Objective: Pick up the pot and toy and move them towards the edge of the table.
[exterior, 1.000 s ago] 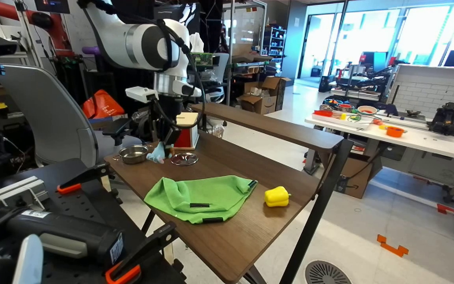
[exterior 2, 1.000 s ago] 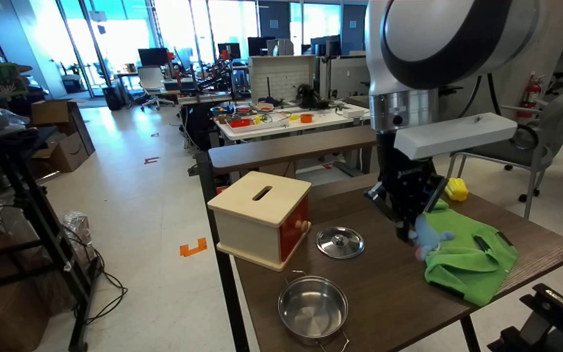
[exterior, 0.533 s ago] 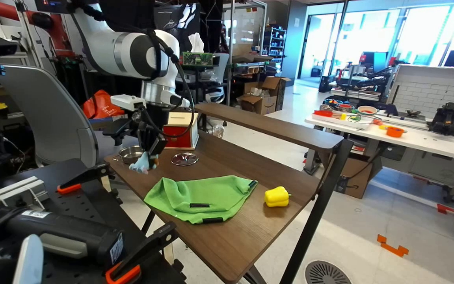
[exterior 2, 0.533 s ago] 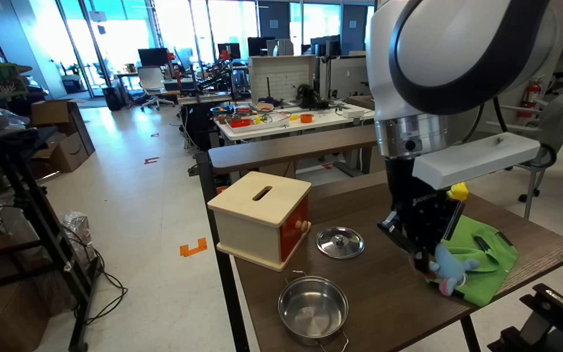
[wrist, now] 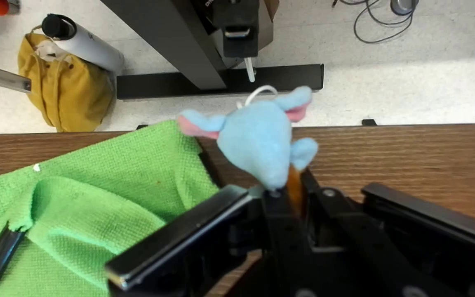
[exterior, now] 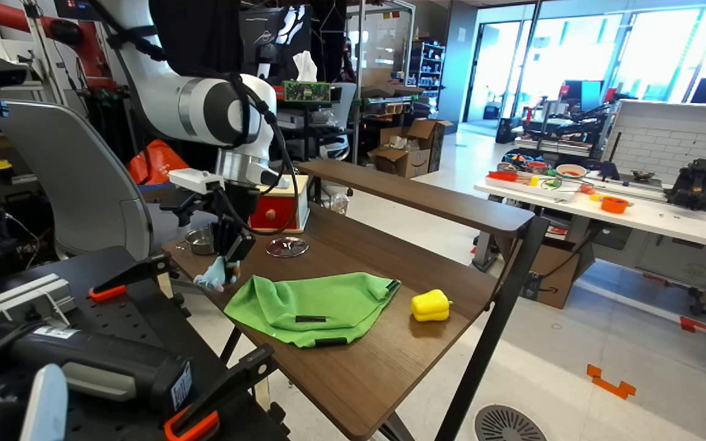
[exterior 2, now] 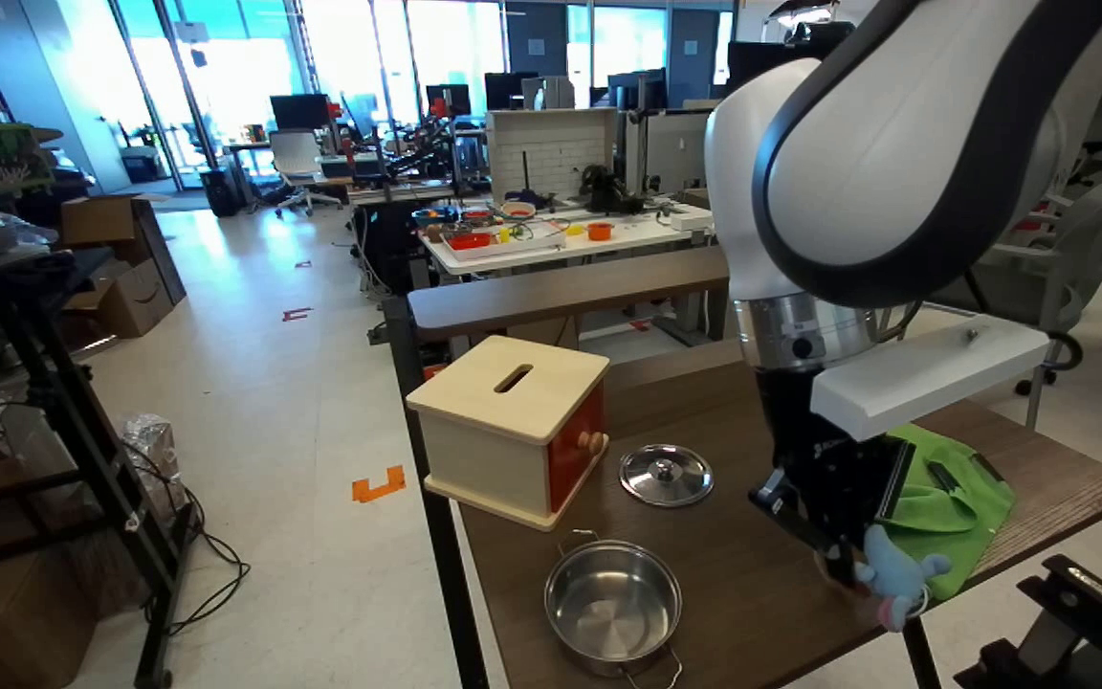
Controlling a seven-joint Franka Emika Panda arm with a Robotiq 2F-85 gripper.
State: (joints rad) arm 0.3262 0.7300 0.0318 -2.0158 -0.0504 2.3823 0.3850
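One pale blue plush toy (wrist: 258, 138) with pink-lined ears is clamped in the end effector (wrist: 297, 192); in the wrist view it overlaps an edge of the table (wrist: 406, 152), near a rumpled green cloth (wrist: 105, 194). Well apart from it, in an exterior view, a silvery two-handled pot (exterior 2: 613, 612) stands upright on the table, near a lid (exterior 2: 666, 478) and a wooden box (exterior 2: 508, 435).

Blue toy (wrist: 257, 138) tight in the claw (wrist: 296, 192), green cloth (wrist: 114, 198) nearby
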